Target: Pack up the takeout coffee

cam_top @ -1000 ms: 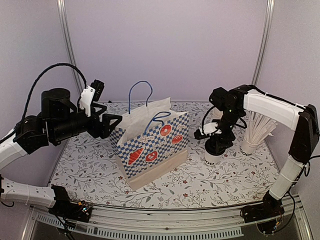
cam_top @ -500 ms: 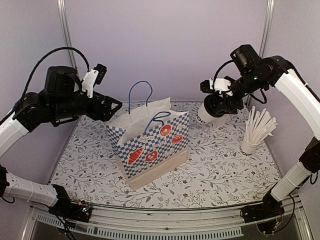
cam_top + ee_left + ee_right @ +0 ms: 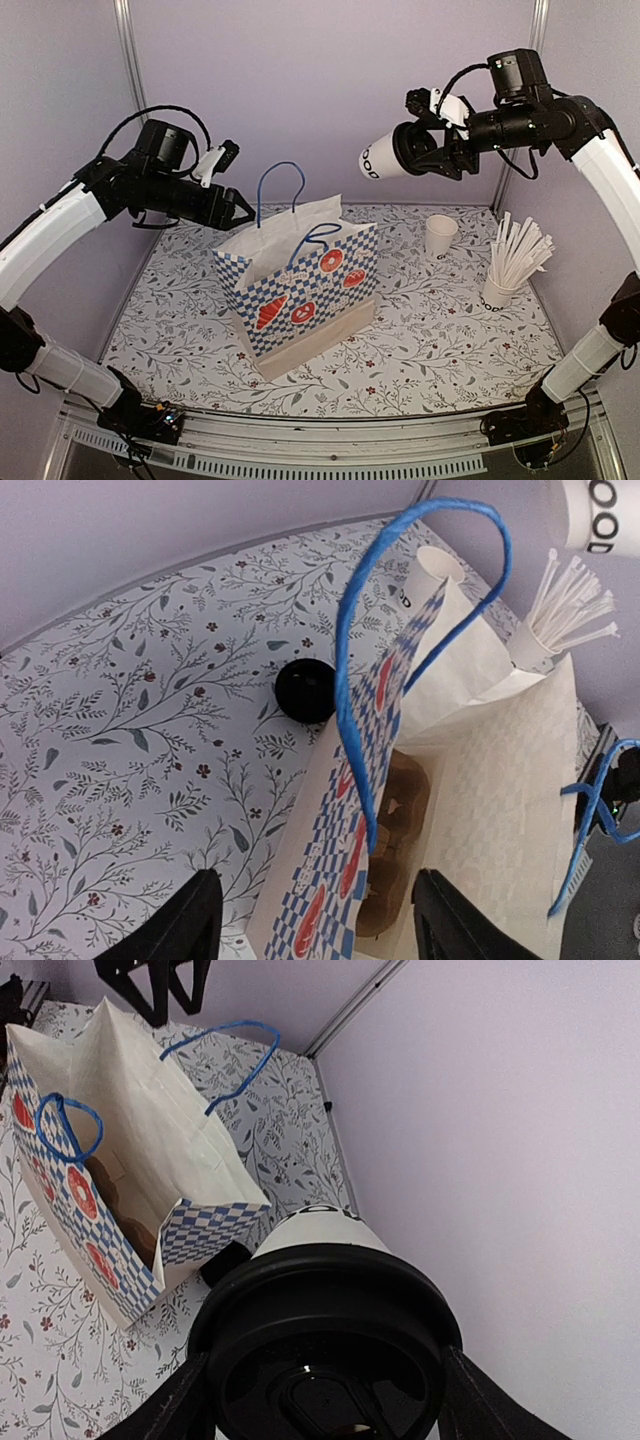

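Right: my right gripper (image 3: 414, 150) is clamped round the takeout coffee (image 3: 381, 160); cup tipped sideways, aloft, up and right of the paper bag (image 3: 300, 290).

Left: my left gripper (image 3: 239, 207) is spread, empty; near the blue handle (image 3: 280, 170).

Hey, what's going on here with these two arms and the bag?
The right gripper holds the lidded coffee cup in the air, tipped sideways, right of the open paper bag. The left gripper hovers open by the bag's rear handle, holding nothing. The cup is not yet in the bag.
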Motion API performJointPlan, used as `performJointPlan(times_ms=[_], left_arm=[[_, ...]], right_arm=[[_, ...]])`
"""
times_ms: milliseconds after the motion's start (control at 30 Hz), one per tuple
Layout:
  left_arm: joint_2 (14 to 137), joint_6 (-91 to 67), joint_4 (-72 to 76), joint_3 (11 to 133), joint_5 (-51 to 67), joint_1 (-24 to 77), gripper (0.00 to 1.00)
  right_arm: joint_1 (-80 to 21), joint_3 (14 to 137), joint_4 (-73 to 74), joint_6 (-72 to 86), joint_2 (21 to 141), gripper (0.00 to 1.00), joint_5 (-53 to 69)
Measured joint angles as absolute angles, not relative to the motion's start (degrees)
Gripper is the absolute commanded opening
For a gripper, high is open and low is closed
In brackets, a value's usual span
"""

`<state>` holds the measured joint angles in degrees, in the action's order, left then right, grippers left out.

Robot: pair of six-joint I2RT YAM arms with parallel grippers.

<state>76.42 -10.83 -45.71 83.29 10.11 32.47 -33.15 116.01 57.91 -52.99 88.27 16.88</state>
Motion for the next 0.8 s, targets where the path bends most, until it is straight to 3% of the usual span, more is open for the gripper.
performJointPlan(times_ms=[200,433,533,667,700,800], left_arm=[[77.17,-9.67,-45.93,83.31,15.11,32.45,0.63],[79.57,-8.25,-46.22,83.31,14.48,32.45,0.50],[81.43,-7.18,-46.22,83.33,15.07,32.45,0.34],[83.59,-5.34,-46.46,84.01,17.58,32.45,0.05],[84.09,-5.32,-46.48,84.38,18.24,32.45,0.00],[85.06,-4.36,-46.59,85.19,20.40,32.53,0.00]], right_arm=[[-36.71,118.93,54.87,-52.45,88.84,0.52,21.78],[-44.69,118.93,54.89,-52.45,93.32,0.51,22.57],[-46.76,118.91,55.02,-52.45,95.46,0.51,21.45],[-49.36,118.91,55.29,-52.47,97.71,0.50,18.46],[-49.89,118.91,55.33,-52.47,98.04,0.50,17.67],[-51.20,118.96,55.59,-52.47,99.02,0.50,15.27]])
